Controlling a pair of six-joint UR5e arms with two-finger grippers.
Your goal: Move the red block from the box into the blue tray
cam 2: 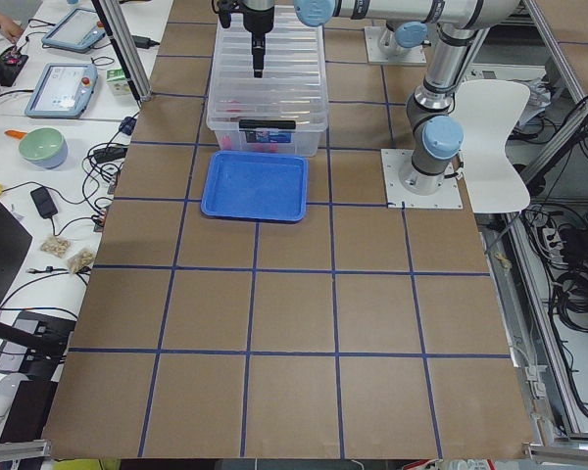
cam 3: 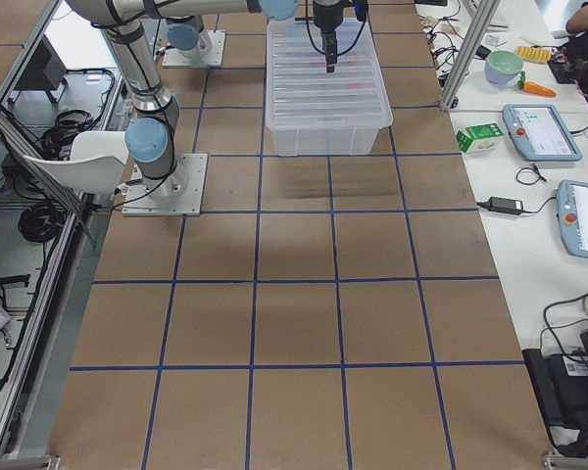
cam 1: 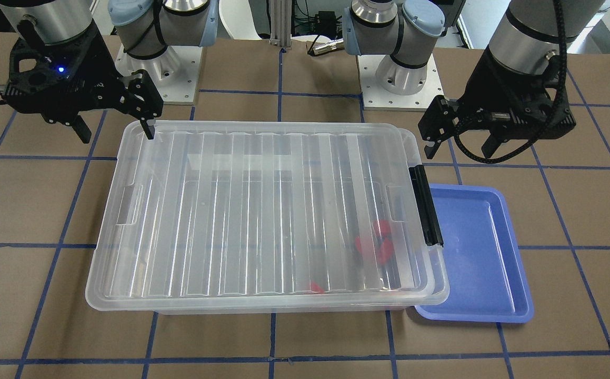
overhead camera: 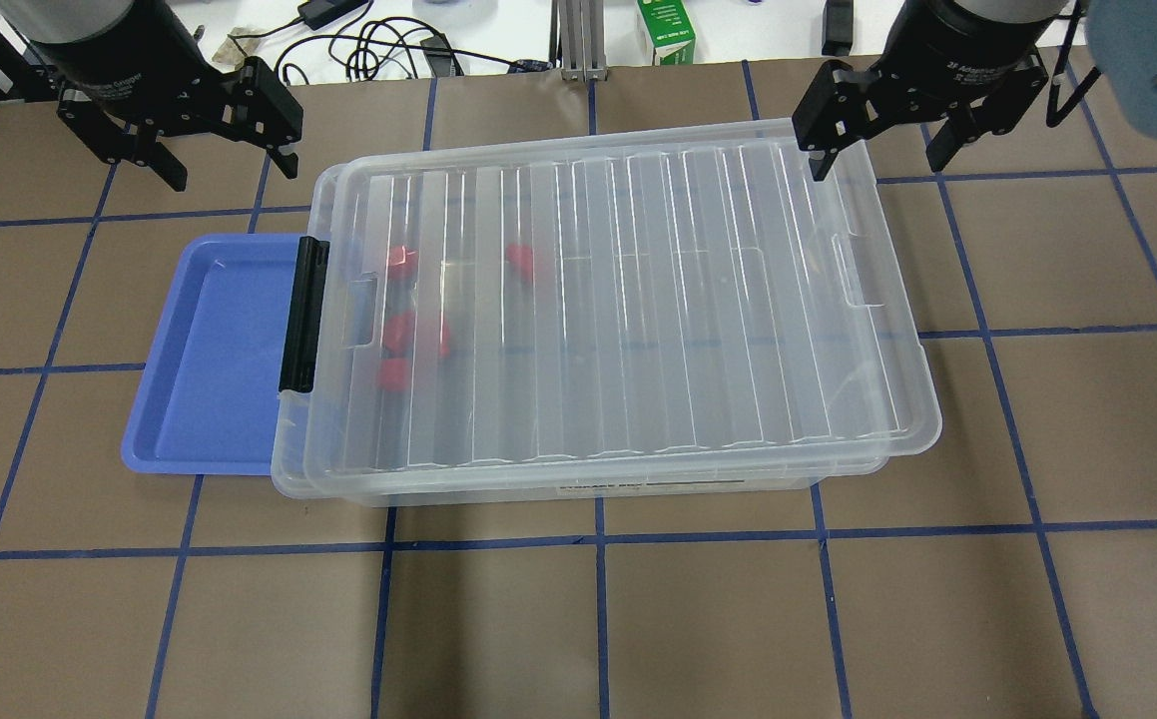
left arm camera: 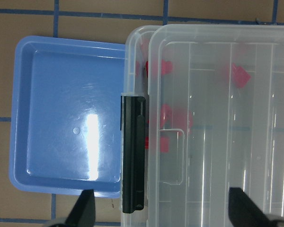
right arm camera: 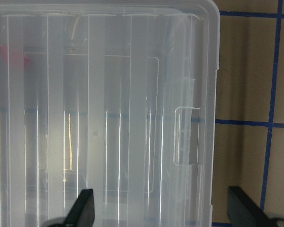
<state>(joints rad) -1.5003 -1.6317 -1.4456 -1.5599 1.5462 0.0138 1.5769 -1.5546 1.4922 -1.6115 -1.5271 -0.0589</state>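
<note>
The box point(overhead camera: 638, 300) is a clear bin with its ribbed lid on, sitting slightly askew, in the middle of the table. Red blocks point(overhead camera: 401, 333) show blurred through the lid near the end with the black clip handle point(overhead camera: 300, 315). They also show in the left wrist view point(left arm camera: 234, 73). The blue tray point(overhead camera: 209, 350) is empty and lies against that end, its edge under the box rim. My left gripper point(overhead camera: 229, 165) is open above the table behind the tray. My right gripper point(overhead camera: 877, 160) is open over the box's far corner on the other end.
The two arm bases point(cam 1: 160, 79) point(cam 1: 399, 84) stand behind the box. A green carton point(overhead camera: 666, 30) and cables lie beyond the table's front edge. Brown table surface with blue tape lines point(overhead camera: 598, 619) spreads in front of the box.
</note>
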